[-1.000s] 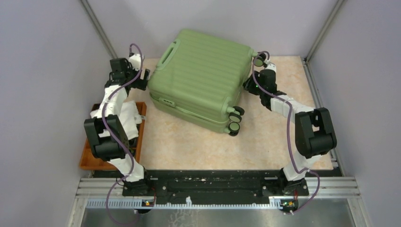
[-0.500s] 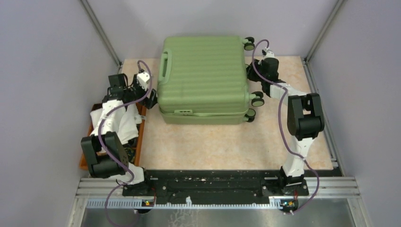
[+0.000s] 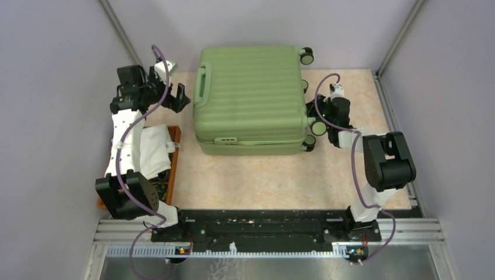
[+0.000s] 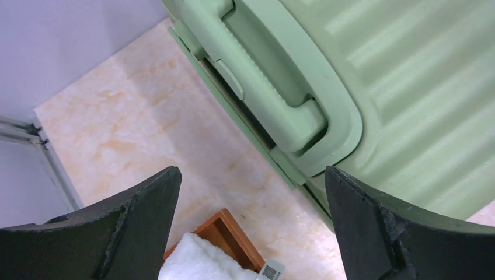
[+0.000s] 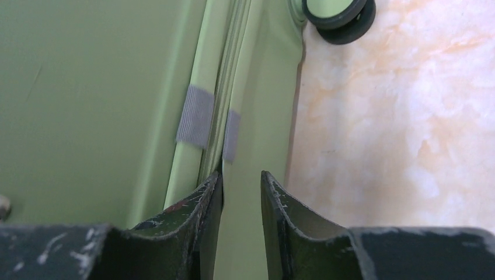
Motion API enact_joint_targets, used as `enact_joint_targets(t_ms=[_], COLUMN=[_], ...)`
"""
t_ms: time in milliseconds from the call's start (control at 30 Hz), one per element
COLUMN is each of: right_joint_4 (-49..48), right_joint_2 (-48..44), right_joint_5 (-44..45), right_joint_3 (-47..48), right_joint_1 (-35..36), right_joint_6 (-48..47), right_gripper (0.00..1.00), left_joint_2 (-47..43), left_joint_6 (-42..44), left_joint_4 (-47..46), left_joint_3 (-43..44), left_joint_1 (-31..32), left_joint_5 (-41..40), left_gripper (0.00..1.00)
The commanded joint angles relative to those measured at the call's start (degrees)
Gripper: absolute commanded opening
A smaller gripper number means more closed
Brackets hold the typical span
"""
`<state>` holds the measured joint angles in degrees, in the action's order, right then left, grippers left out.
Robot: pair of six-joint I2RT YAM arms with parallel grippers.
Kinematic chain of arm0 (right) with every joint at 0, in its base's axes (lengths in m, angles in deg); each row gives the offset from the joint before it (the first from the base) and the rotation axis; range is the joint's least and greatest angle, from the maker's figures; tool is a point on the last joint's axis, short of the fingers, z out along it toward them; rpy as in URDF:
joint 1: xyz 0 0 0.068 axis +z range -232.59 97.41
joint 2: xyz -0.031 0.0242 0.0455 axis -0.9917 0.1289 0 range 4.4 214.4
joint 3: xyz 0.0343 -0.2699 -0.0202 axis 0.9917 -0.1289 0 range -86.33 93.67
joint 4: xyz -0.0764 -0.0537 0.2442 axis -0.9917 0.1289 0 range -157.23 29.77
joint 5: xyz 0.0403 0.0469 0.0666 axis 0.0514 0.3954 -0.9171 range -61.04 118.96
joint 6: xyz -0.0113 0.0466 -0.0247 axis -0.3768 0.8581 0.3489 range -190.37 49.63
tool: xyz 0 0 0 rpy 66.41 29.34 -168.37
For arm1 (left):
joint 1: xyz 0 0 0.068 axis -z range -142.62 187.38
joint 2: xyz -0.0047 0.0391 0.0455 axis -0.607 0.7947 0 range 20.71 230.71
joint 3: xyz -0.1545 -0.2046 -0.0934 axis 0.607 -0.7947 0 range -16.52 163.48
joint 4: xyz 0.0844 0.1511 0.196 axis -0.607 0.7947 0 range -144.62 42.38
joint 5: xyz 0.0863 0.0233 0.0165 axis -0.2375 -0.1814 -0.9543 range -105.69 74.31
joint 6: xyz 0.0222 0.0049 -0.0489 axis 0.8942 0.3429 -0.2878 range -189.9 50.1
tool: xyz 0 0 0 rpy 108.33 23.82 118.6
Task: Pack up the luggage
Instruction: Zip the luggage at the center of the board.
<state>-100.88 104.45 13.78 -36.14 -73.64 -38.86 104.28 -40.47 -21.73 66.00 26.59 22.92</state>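
The luggage [image 3: 251, 87] is a light-green ribbed suitcase lying flat and closed at the back centre, handle [image 3: 202, 83] on its left side, black wheels [image 3: 319, 126] on its right. My left gripper [image 3: 180, 98] is open and empty just left of the handle, apart from it; in the left wrist view [image 4: 251, 172] the handle [image 4: 268, 87] lies beyond the jaws. My right gripper [image 3: 315, 114] is at the wheel side. In the right wrist view [image 5: 241, 174] its jaws stand a narrow gap apart at the seam between the shells [image 5: 225, 87], holding nothing that I can see.
A brown wooden tray [image 3: 175, 157] with a white towel [image 3: 153, 151] sits at the left table edge, its corner [image 4: 233, 233] below my left jaws. Purple-grey walls with metal posts close in the back and sides. Bare marbled tabletop [image 3: 262, 181] lies in front of the suitcase.
The suitcase has turned from skewed to square with the table. My left gripper has risen; my right gripper has moved forward along the wheel side.
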Motion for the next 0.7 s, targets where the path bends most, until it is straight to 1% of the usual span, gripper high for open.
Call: enact_joint_targets(t_ms=[0, 133, 233, 300, 333, 400, 433, 467, 500, 567, 600, 667], right_joint_4=[-2.31, -8.34, -6.16, -5.86, -5.53, -2.28, -0.75, 0.36, 1.29, 3.04, 3.61, 3.67], right_joint_2=[-3.45, -6.74, -9.17, -11.60, -12.68, -14.94, -15.78, -16.95, -18.27, -21.73, -23.54, -27.21], right_joint_5=[-5.81, -7.04, -6.40, -5.42, -4.45, 0.11, 1.51, 2.64, 3.70, 5.66, 6.19, 5.67], right_joint_3=[-7.38, -12.49, -12.96, -14.87, -16.14, -18.93, -20.07, -21.59, -23.00, -26.16, -27.59, -30.14], right_joint_1=[5.94, 10.80, 15.76, 16.89, 16.71, 15.70, 14.77, 13.72, 12.62, 11.34, 11.40, 11.31], right_joint_6=[2.27, 4.76, 3.06, 3.34, 3.83, 3.98, 4.05, 4.46, 5.00, 5.40, 5.34, 5.81], right_gripper=[0.31, 0.31, 0.31, 0.31, 0.32, 0.37, 0.40, 0.42, 0.44, 0.49, 0.51, 0.53], left_joint_2=[2.78, 1.30, 0.56, 0.22, -0.23, -2.23, -3.56, -5.07, -7.10, -12.48, -15.87, -22.85], left_joint_6=[-3.77, -5.89, -5.32, -2.27, 0.96, 8.63, 13.26, 19.62, 26.08, 37.24, 41.68, 47.74], left_joint_4=[10.44, 9.33, 10.65, 13.48, 15.13, 19.68, 22.27, 25.31, 28.81, 30.97, 30.74, 26.56], left_joint_3=[3.86, 2.94, 4.58, 6.39, 6.95, 7.96, 8.19, 7.85, 6.42, 1.02, -2.53, -11.51], left_joint_1=[-0.13, -0.12, -0.21, -0.23, -0.21, 0.07, 0.62, 1.72, 3.45, 7.69, 10.90, 17.82], left_joint_5=[3.34, 0.98, 0.57, 3.35, 5.71, 10.52, 12.26, 12.58, 11.79, 7.72, 4.35, -4.36], left_gripper=[0.99, 0.99, 0.99, 0.99, 0.98, 0.98, 0.99, 0.99, 0.99, 0.99, 0.99, 0.99])
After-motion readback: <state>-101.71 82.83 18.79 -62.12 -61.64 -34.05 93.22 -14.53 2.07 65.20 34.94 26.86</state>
